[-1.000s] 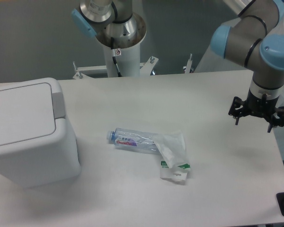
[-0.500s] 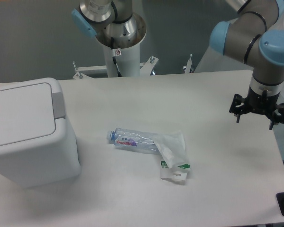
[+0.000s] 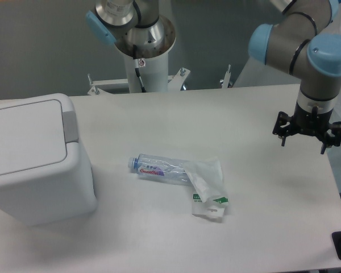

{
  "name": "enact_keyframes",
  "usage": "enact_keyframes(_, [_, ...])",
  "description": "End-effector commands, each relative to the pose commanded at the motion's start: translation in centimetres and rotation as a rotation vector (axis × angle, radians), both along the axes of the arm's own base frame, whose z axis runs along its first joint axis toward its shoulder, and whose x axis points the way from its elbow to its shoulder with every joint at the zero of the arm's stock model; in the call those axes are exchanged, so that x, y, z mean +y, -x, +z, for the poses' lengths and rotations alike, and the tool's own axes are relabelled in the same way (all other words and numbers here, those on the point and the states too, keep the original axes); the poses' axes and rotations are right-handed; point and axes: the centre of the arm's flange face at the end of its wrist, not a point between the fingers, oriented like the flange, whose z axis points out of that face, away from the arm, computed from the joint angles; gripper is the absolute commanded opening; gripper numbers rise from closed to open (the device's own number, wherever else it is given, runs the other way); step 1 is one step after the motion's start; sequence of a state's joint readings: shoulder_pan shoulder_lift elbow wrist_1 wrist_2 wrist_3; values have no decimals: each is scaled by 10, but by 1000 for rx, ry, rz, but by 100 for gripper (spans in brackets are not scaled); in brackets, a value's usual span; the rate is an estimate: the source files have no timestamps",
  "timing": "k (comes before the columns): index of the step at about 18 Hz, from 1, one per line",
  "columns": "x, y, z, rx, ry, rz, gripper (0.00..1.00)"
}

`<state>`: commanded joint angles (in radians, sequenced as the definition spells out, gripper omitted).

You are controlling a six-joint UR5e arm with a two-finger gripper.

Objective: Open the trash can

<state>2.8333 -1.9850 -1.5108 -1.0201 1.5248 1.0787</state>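
Approach step: your tool (image 3: 302, 141) hangs released, holding nothing, well apart from the trash can (image 3: 37, 159); you cross the table (image 3: 159, 239) toward its shut lid (image 3: 23, 136)

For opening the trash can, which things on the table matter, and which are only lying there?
Belonging to the job:
- trash can, its lid closed
- gripper, far across the table, holding nothing

Just lying about:
- plastic bottle on its side
- crumpled wrapper lying over the bottle's end
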Motion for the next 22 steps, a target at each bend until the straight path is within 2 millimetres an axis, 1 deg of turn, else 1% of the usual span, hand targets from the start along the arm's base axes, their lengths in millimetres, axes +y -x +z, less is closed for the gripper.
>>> enact_keyframes(2, [5, -4, 5, 9, -6, 4, 100])
enact_keyframes(4, [17, -14, 6, -12, -4, 9, 100])
enact_keyframes(6, [40, -29, 8, -41, -45, 57, 100])
enact_keyframes(8, [66, -43, 18, -69, -114, 111, 100])
enact_keyframes(12, [106, -79, 27, -156, -196, 211, 100])
enact_keyframes(14, [113, -90, 41, -187, -255, 263, 100])
enact_keyframes(17, [122, -115, 63, -226, -298, 272, 100])
enact_keyframes(21, [140, -159, 87, -276, -334, 307, 100])
enact_keyframes(22, [142, -169, 94, -290, -350, 319, 100])
